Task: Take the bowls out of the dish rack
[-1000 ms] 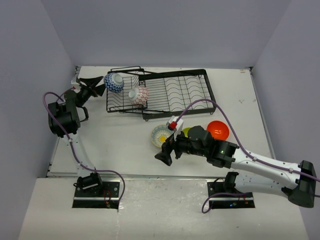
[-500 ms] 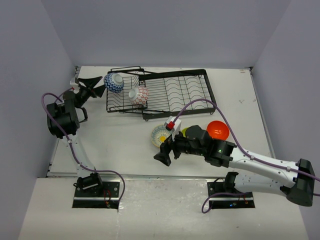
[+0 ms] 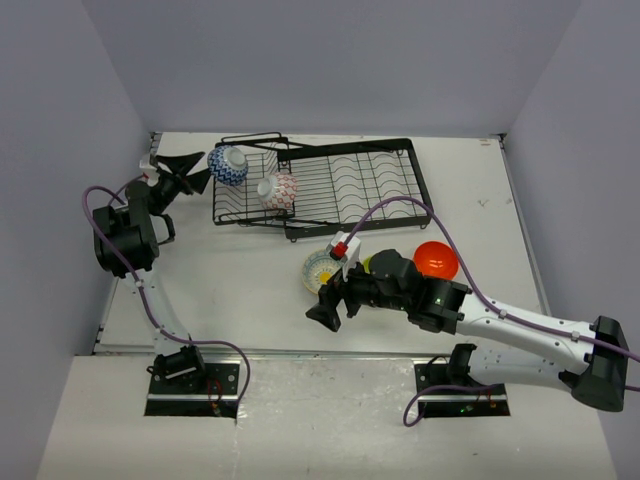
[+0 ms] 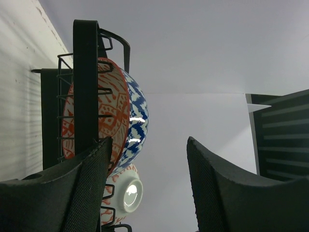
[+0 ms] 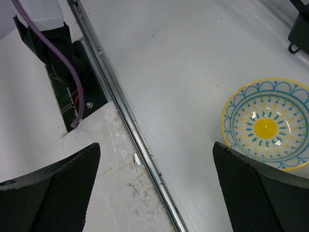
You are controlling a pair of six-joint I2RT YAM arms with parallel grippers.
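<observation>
Two bowls sit in the rack (image 3: 350, 185), which takes up the top middle of the overhead shot. The blue bowl (image 3: 228, 165) stands on edge in the small wire bit at the rack's left end. The red bowl (image 3: 279, 190) is a little right of it and lower, tipped among the prongs. The other three are out on the table (image 3: 240, 280), in a loose row below the rack's lower edge. The cream bowl (image 3: 320, 268) is right side up with its yellow centre showing. The green bowl (image 3: 372, 263) is just right of that and mostly hidden behind the right arm, so only a sliver shows. The orange bowl (image 3: 436, 260) is further right. The left pincer (image 3: 205, 168) is in the upper left of the overhead view, spread apart with nothing between the fingers, and pointing at the blue bowl from just beside it. I can't tell if a fingertip is touching. On the left wrist cam the blue bowl is at the left of the gap ahead, partly behind a thick black rack bar. The right pincer (image 3: 328, 303) is low in the middle of the frame, just below and beside the cream bowl. It's spread as wide as it goes and holding nothing. Its own cam shows bare table and the table's metal edge between the fingers, with the cream bowl off to the right.
</observation>
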